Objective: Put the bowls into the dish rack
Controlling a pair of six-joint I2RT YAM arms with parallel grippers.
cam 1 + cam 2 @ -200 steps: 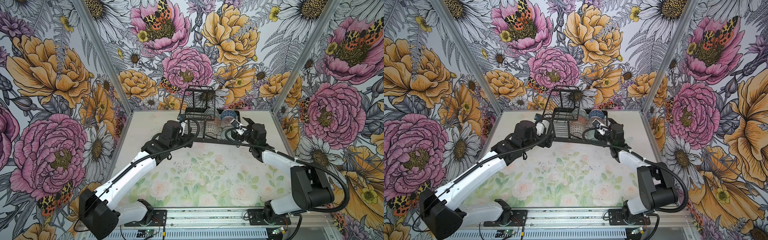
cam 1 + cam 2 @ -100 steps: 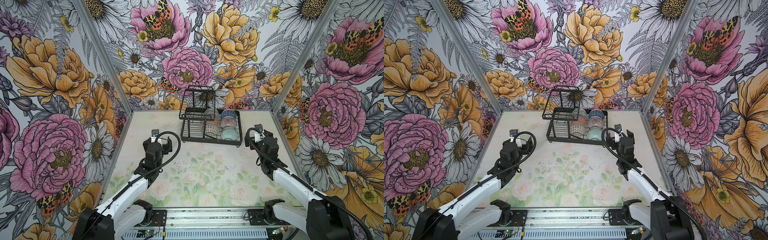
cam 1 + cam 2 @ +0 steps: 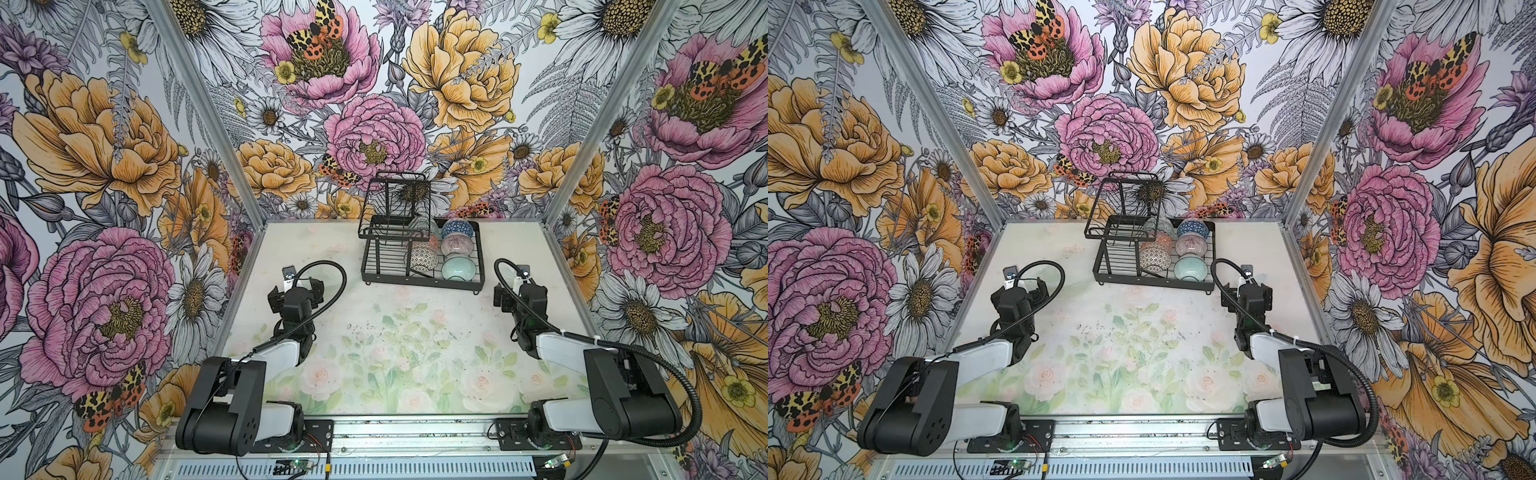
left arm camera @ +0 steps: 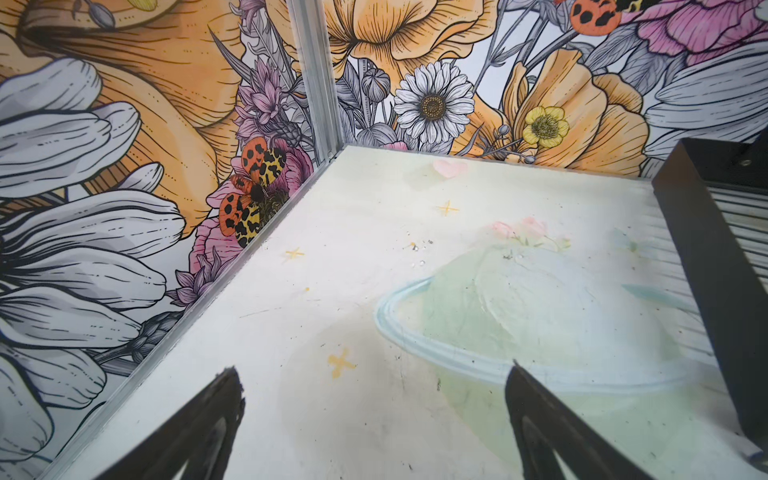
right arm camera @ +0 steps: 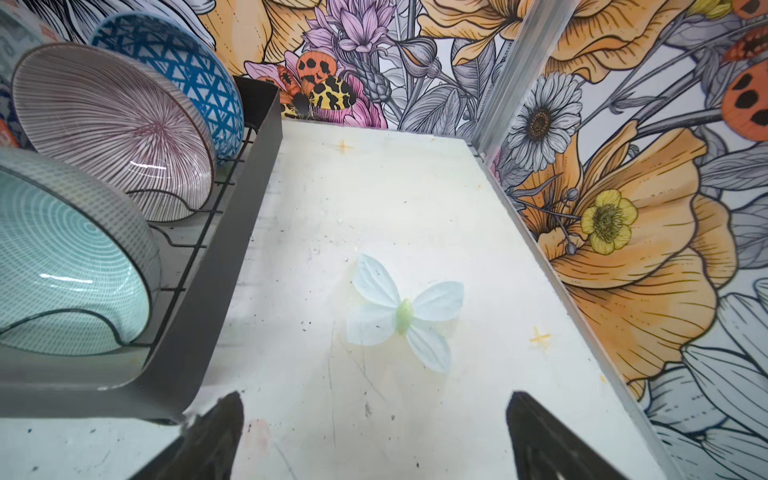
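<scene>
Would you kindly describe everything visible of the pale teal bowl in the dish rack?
The pale teal bowl is small, round and glossy, ceramic by the look, with fine concentric rings inside and a dotted band near the rim. It stands tilted on edge in the wire slots at the near right corner of the dish rack, opening facing the near side. A wire loop crosses its lower edge; the pink-striped bowl stands just behind, contact unclear.

No readable text or labels anywhere.
</scene>
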